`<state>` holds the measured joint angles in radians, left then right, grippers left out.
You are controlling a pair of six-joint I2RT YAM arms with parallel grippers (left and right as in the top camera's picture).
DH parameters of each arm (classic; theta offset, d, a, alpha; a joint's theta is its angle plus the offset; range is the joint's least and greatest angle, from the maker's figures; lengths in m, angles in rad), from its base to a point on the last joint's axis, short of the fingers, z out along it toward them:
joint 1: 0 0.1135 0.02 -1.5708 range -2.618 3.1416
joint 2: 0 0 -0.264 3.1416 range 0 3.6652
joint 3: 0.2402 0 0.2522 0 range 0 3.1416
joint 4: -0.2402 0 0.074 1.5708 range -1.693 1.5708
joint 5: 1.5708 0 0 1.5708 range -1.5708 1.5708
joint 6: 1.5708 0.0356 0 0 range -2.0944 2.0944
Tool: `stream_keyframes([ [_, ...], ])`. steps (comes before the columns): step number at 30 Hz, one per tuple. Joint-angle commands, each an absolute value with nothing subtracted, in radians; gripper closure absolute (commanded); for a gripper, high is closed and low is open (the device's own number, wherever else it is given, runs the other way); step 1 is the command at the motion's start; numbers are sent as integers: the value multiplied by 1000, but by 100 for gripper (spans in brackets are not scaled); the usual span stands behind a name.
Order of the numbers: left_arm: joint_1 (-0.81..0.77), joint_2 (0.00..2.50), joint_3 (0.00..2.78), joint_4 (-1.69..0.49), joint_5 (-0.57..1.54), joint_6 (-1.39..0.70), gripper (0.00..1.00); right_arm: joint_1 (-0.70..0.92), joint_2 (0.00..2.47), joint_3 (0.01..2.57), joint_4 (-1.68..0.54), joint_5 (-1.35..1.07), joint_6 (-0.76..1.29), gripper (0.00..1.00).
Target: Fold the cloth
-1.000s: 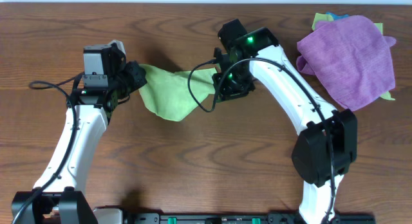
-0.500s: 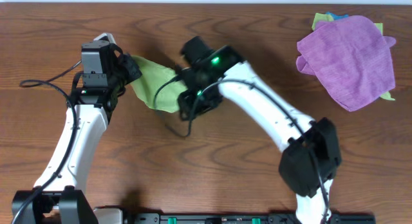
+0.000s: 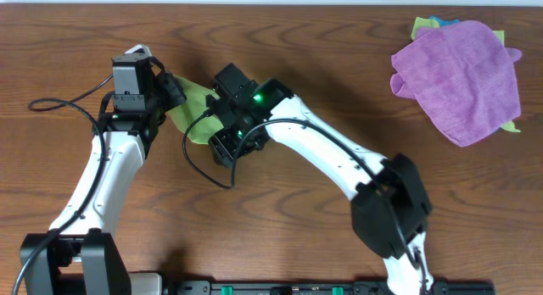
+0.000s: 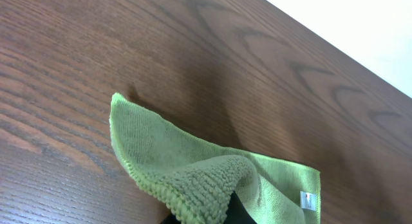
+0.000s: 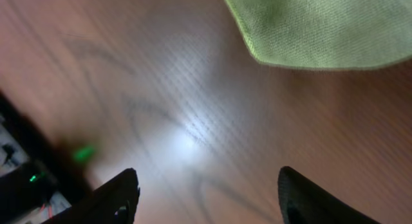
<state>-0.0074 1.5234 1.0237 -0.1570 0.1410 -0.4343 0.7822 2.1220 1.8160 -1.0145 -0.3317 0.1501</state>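
Toward the far right corner of the table, a larger purple cloth is lying in a heap, with green-and-blue cloth edges peeking out behind it, all well apart from the work. A black cable is looping out from the left arm toward the left edge. The right arm is reaching slantwise across the middle of the table, and its wrist is covering part of the cloth from above, so the overhead view is not showing how far the fabric runs beneath it. The cloth is lying on the left half of the table, nearer the far edge than the near one. The left jaws are pinching it, closed tight on a bunched, doubled-over fold that is lifting off the wood, while the rest is spreading flat. Its long axis is running slantwise, from the far-left end at the left jaws toward the near right; in the left wrist view a small white tag is showing at one flat corner. The right jaws are standing wide with only bare wood between them, the cloth's rounded edge lying just beyond them, untouched. Bare wood is stretching toward the near edge between the arms.
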Motion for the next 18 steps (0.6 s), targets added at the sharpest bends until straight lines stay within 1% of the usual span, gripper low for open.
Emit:
stream_keyframes([
  [1, -5, 1522, 1038, -159, 117, -395, 94, 783, 2174, 1804, -983, -293, 156, 27],
  [8, -5, 1522, 1038, -160, 116, -389, 93, 783, 2236, 1804, -915, -213, 156, 18],
  [15, -5, 1522, 1038, -160, 116, -389, 93, 783, 2292, 1804, -854, -196, 156, 18],
  [18, -5, 1522, 1038, -160, 123, -389, 93, 783, 2307, 1804, -837, -160, 156, 19],
])
